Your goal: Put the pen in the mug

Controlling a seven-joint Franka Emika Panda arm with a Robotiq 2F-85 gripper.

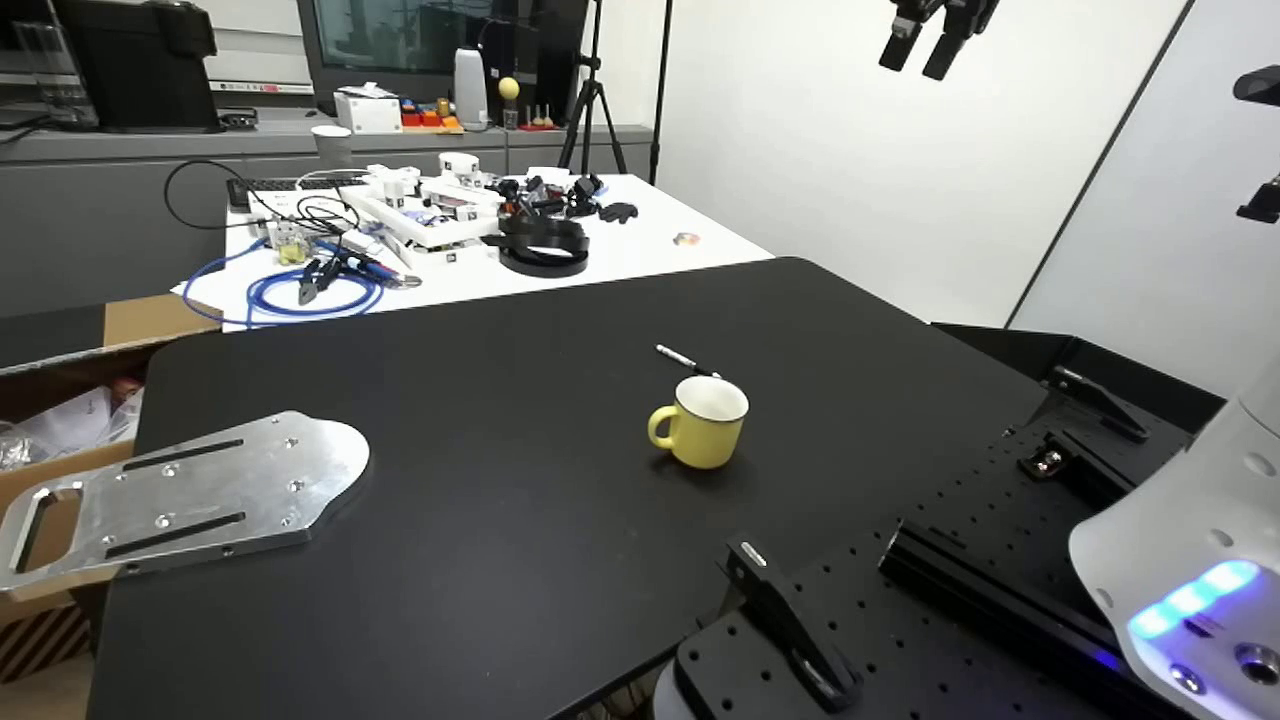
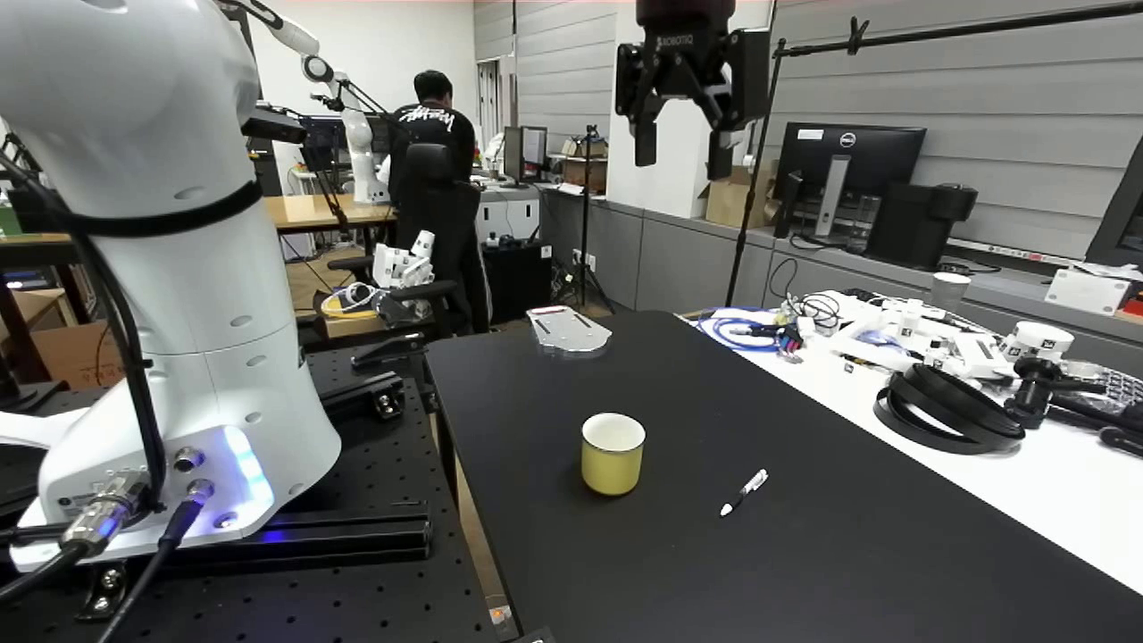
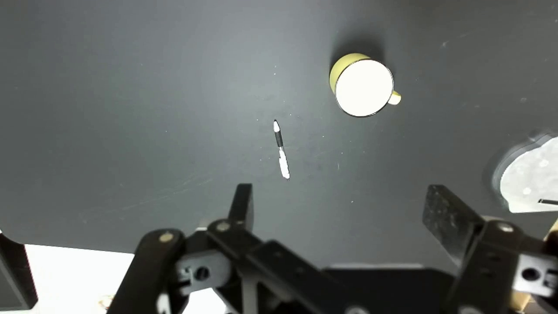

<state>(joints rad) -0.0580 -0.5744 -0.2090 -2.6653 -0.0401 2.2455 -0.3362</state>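
A thin white pen with a dark grip [image 1: 688, 361] lies on the black table. It also shows in an exterior view [image 2: 744, 493] and in the wrist view [image 3: 281, 150]. The pale yellow mug [image 1: 705, 430] stands upright close to the pen, not touching it. It also shows in an exterior view [image 2: 612, 460], and in the wrist view [image 3: 364, 87] its inside looks white, with the handle to the right. My gripper [image 3: 340, 198] is wide open with nothing between its fingers. It hangs high above the table in both exterior views [image 1: 918, 62] [image 2: 682, 158].
A flat silver metal plate [image 1: 230, 480] lies on the black table [image 1: 450, 560] near its edge. A white table [image 1: 650, 235] with cables, tools and white parts adjoins it. Black rails and clamps [image 1: 790, 630] sit by the robot's base [image 2: 223, 357].
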